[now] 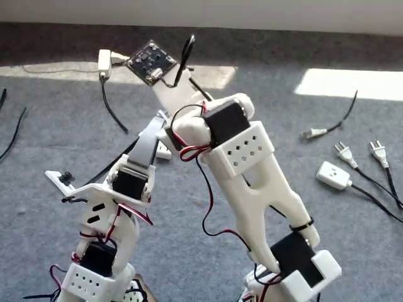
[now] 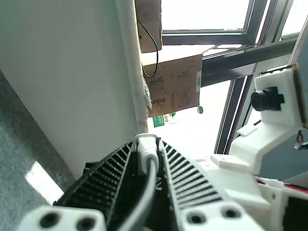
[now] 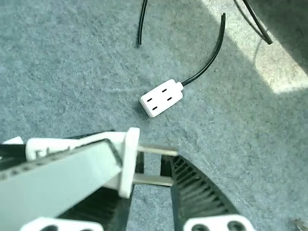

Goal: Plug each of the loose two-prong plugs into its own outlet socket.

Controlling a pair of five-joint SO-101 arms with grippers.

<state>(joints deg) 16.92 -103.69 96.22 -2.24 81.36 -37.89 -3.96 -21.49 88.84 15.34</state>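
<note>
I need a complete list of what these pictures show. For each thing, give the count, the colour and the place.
sockets: 2 in the high view, white, black cords, on the carpet, centre and right; one lies in the right wrist view
loose plugs: 3, pale, black cords, carpet at right
held plugs: 1, white, between both grippers; its prongs hidden in the left wrist view
carpet: 1, grey, underneath everything
cardboard: 2 sheets, brown, by the window
arms: 2, white, black motors, near side
left gripper: 1, black fingers, shut on a plug
right gripper: 1, black fingers, shut on the same plug
</note>
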